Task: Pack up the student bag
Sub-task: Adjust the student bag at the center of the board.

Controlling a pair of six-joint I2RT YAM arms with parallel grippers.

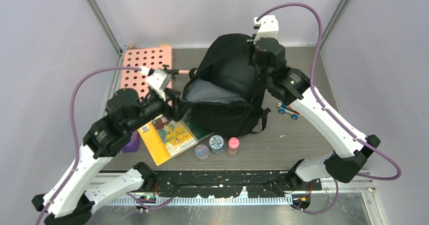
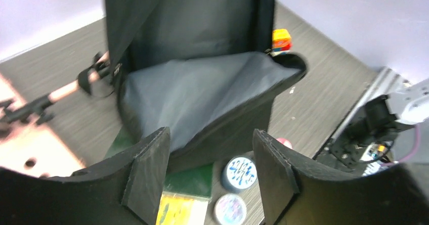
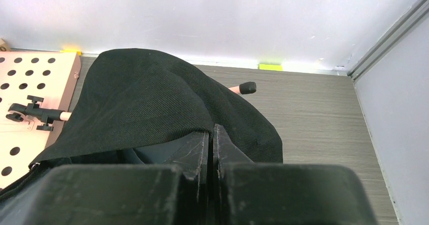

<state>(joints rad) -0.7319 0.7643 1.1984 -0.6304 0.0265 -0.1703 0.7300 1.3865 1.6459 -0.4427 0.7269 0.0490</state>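
Risk first:
- Your right tool [image 3: 212,134] has only a thin fold of fabric in its pinch. If that fold slips, the flap will likely drop over the mouth and close off the opening.
- Pull too hard on it and the soft student bag [image 1: 227,83] could tip or drag across the worktop [image 1: 303,144].
- Your left tool [image 2: 211,177] hangs right at the bag's front rim. A careless advance could push the front wall inward and collapse the grey lining.

Right tool: fingers pressed together on the black top flap of the bag, holding it raised at the far side. Nothing else is touched.

Left tool: fingers spread wide with nothing between them. It is just in front of the bag's near-left rim and looks into the open mouth. Whether a finger brushes the fabric, I cannot tell.

Bag: mid-worktop, mouth gaping toward the arms, grey lining exposed. No contents are visible inside.

Around it:
- A yellow book [image 1: 167,139] lies flat just in front of the bag, under the left arm.
- 3 small jars [image 1: 217,143] are clustered beside the book.
- A small toy car [image 1: 288,111] sits to the bag's right.
- A pink pegboard [image 1: 149,65] lies at the far left.

Judgement: packing is barely begun. The loose items are waiting outside.
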